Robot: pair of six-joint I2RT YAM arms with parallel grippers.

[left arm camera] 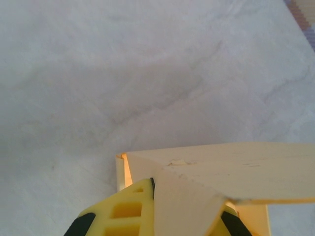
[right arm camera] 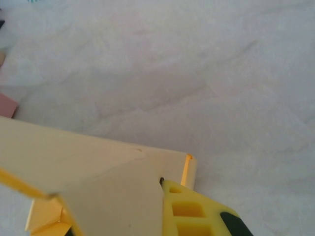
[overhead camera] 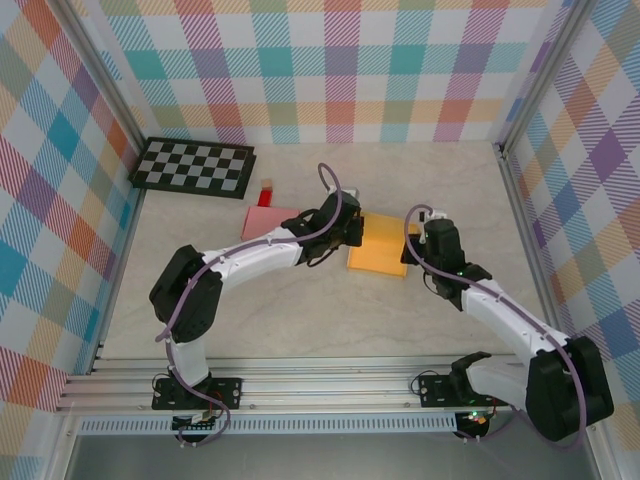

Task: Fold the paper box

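Note:
The paper box (overhead camera: pixel 380 245) is a partly folded yellow-orange box with raised sides, lying mid-table between my two grippers. My left gripper (overhead camera: pixel 350 232) is at its left edge, and my right gripper (overhead camera: pixel 415 240) is at its right edge. In the left wrist view the left gripper (left arm camera: pixel 184 214) is shut on a pale upright flap of the paper box (left arm camera: pixel 221 169), with a yellow finger (left arm camera: pixel 130 209) pressed against it. In the right wrist view the right gripper (right arm camera: pixel 118 216) is likewise shut on a flap of the paper box (right arm camera: pixel 98 167), its yellow finger (right arm camera: pixel 194 214) against the flap.
A pink flat box (overhead camera: pixel 268 220) with a small red piece (overhead camera: pixel 266 190) behind it lies left of the paper box. A checkerboard (overhead camera: pixel 193 166) sits at the back left. Plaid walls enclose the marble-patterned table (overhead camera: pixel 330 320).

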